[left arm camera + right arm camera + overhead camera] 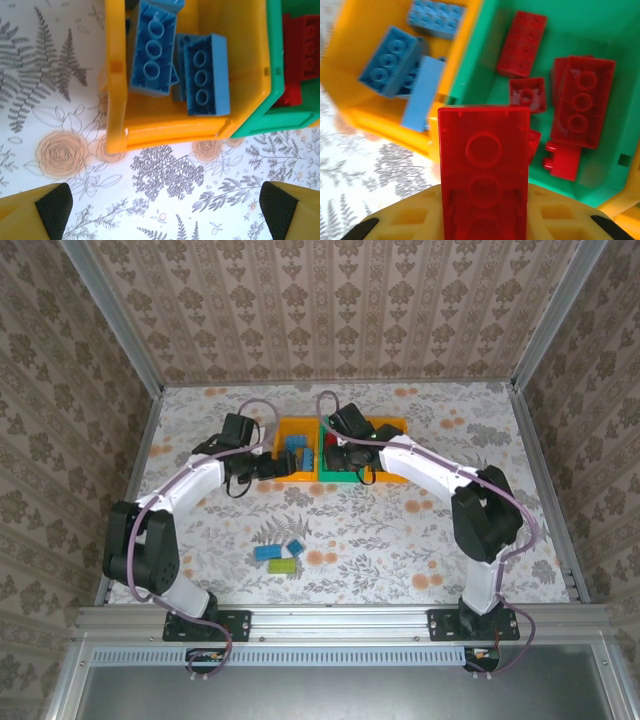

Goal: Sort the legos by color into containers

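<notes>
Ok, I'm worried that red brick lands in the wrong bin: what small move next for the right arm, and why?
Probably nudge the right tool toward the green bin before opening: its red brick seems to hang over the rim shared with the yellow bin of blue bricks, while other red bricks lie in the green one.

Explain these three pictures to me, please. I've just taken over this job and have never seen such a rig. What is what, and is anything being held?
Two robot arms are bolted at the near edge of the table. The overhead picture looks down from behind them; the other two come from a camera on each wrist. The right end effector is shut on a red brick by the green bin, which holds more red bricks. The left end effector is open and empty, just short of the orange-yellow bin holding blue bricks. Three loose bricks, two blue and one green, lie on the flowered table.
</notes>
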`<control>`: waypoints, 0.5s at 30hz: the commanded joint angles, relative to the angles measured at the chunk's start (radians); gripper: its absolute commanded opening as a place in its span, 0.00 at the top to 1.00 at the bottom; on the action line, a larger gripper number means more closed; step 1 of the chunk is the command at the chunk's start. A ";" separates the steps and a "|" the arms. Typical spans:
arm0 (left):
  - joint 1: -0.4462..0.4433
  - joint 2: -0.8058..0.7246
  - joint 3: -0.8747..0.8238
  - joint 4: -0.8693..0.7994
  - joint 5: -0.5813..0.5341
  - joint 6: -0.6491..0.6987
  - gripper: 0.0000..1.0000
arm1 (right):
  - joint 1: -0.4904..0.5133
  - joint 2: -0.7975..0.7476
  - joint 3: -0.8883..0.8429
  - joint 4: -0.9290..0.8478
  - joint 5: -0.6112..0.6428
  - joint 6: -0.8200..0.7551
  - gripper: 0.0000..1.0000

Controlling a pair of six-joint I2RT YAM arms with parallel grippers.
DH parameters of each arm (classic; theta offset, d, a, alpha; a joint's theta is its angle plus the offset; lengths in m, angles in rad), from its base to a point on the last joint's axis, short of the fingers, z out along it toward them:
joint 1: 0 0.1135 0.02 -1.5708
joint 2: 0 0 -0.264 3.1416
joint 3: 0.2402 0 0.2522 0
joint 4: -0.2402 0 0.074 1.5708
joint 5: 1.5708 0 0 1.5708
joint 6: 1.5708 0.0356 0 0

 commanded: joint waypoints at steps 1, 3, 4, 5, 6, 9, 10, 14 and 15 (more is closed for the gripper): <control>0.003 -0.050 -0.040 -0.038 -0.009 0.039 0.00 | -0.029 0.071 0.074 -0.119 0.015 0.094 0.69; -0.005 -0.056 -0.056 -0.055 -0.009 0.039 0.00 | -0.040 0.103 0.108 -0.135 0.018 0.111 0.69; -0.010 -0.058 -0.061 -0.065 -0.012 0.035 0.00 | -0.045 0.116 0.123 -0.137 0.017 0.117 0.68; -0.016 -0.059 -0.067 -0.075 -0.017 0.032 0.00 | -0.047 0.125 0.134 -0.139 0.017 0.120 0.67; -0.023 -0.062 -0.071 -0.083 -0.020 0.028 0.00 | -0.049 0.131 0.144 -0.139 0.017 0.121 0.66; -0.053 -0.072 -0.089 -0.099 -0.033 0.021 0.00 | -0.049 0.150 0.167 -0.151 0.010 0.120 0.57; -0.066 -0.075 -0.094 -0.102 -0.043 0.020 0.00 | -0.048 0.154 0.173 -0.157 0.007 0.119 0.53; -0.075 -0.078 -0.116 -0.098 -0.067 0.003 0.00 | -0.049 0.145 0.168 -0.153 -0.009 0.110 0.36; -0.073 -0.078 -0.119 -0.097 -0.069 -0.001 0.00 | -0.048 0.136 0.160 -0.143 -0.015 0.103 0.34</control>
